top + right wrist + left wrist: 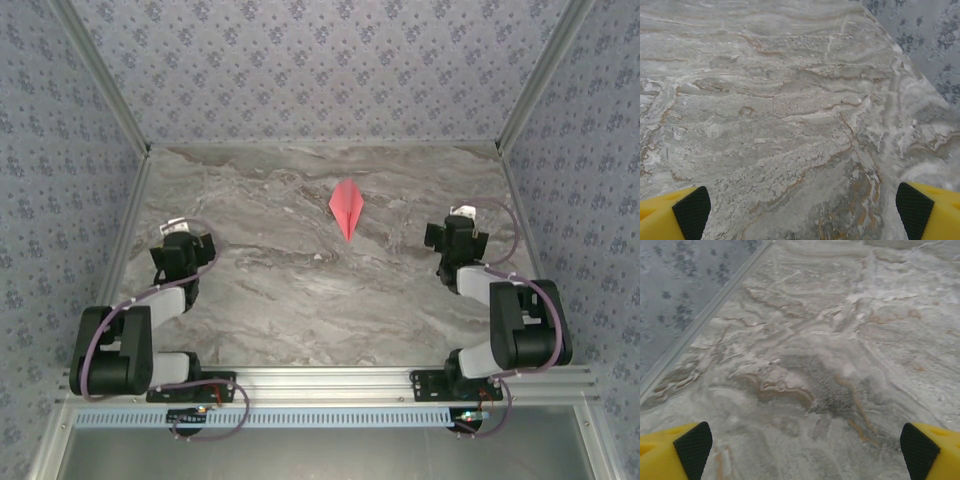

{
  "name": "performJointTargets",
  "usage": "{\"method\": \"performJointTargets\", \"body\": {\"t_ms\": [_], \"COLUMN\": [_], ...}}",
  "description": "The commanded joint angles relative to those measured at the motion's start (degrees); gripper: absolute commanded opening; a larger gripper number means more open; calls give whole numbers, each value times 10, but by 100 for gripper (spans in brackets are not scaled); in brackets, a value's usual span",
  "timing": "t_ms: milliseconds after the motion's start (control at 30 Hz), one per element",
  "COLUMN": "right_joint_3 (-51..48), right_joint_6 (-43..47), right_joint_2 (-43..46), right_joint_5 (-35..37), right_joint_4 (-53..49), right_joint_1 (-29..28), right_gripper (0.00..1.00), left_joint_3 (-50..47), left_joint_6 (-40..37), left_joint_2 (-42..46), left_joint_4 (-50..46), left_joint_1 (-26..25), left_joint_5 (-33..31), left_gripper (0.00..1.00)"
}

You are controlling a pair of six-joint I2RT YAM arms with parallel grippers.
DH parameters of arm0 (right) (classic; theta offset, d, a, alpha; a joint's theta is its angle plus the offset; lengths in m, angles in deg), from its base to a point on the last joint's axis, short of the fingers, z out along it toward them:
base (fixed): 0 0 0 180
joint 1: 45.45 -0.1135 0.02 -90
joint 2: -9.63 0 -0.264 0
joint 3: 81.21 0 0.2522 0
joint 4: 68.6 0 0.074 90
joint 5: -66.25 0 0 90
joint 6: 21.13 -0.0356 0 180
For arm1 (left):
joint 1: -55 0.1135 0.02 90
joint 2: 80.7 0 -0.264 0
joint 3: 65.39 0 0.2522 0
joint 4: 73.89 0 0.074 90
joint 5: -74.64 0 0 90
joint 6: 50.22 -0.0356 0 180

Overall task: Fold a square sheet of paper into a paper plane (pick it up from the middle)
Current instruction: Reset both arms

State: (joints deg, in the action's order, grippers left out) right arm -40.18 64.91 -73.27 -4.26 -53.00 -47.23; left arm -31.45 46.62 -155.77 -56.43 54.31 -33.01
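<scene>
Top view high, looking down, wrist views close over shared table (pixel 280 290)

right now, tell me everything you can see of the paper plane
The paper plane is a small salmon-pink dart of thin paper, folded into a narrow triangle. Its sharp tip points toward the near edge where the arms are bolted, and its wider end faces the far wall. A crease seems to run down its middle, one half looking slightly lighter. It lies flat on the marble-patterned table, in the far half, a little right of centre. Nothing but the table touches it.
</scene>
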Motion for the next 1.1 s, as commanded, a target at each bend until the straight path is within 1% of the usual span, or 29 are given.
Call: {"method": "performJointTargets", "body": {"t_ms": [0,67,167,200,300,400,467,533,733,967,1000,1067], "right_joint_3": [-36,-40,-56,-60,-60,-57,-56,-56,-56,-59,-65,-88], "right_joint_6": [27,30,38,40,42,41,41,41,41,44,56,96], "right_joint_2": [-16,-19,-36,-42,-44,-44,-43,-43,-43,-42,-39,-31], "right_joint_5": [-77,-97,-114,-118,-121,-122,-124,-124,-124,-128,-162,-260], "right_joint_4": [120,129,167,182,183,178,177,176,177,181,187,221], "right_joint_1": [22,26,27,26,25,26,26,27,27,26,27,28], "right_gripper": [100,100,100,100,100,100,100,100,100,100,100,100], "left_joint_3": [-2,1,13,17,19,23,29,31,38,39,38,38], "left_joint_6": [-18,-18,-27,-29,-31,-31,-38,-45,-53,-54,-54,-53], "left_joint_2": [-23,-48,-87,-97,-126,-125,-126,-127,-127,-128,-127,-127], "left_joint_4": [121,141,156,160,181,172,162,157,145,145,146,147], "left_joint_1": [23,34,35,36,35,34,22,15,13,13,13,13], "left_joint_5": [101,128,151,157,162,158,133,126,143,141,142,142], "left_gripper": [99,99,99,99,99,99,99,99,99,99,99,99]}}
